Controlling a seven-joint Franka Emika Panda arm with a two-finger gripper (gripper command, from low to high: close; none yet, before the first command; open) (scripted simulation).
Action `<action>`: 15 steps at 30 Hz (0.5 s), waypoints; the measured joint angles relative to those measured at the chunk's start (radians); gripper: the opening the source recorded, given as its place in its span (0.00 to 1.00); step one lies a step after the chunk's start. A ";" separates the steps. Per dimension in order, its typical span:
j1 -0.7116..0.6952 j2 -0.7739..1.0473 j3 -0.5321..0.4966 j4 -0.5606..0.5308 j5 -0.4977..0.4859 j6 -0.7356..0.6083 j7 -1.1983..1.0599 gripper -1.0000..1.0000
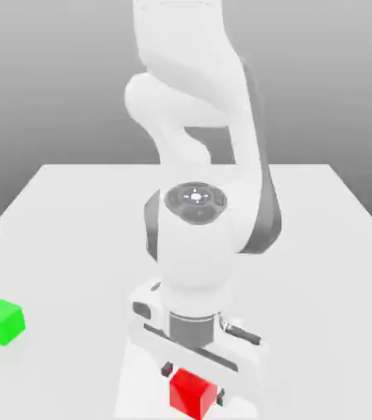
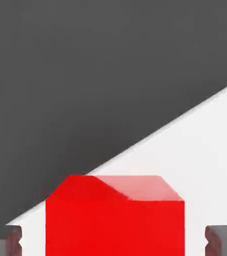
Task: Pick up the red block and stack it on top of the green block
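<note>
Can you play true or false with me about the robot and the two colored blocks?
1. The red block sits on top of the green block. False: both rest on the white table, far apart.
2. The green block is toward the exterior view's left. True.
3. The red block is between the gripper fingers. True: the hand view shows a finger on each side of it.
4. The gripper is hovering over the green block. False: it is down at the red block.
5. The table is white. True.
</note>
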 joint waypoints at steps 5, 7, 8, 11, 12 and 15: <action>-0.005 -0.018 0.007 -0.003 0.007 -0.014 -0.005 0.00; -0.017 -0.081 0.024 -0.013 0.033 -0.067 -0.024 0.00; -0.020 -0.116 0.030 -0.019 0.048 -0.095 -0.035 0.00; -0.088 -0.180 -0.010 -0.036 0.074 -0.145 -0.100 0.00; -0.117 -0.192 -0.033 -0.042 0.081 -0.151 -0.127 0.00; -0.209 -0.227 -0.104 -0.060 0.102 -0.168 -0.210 0.00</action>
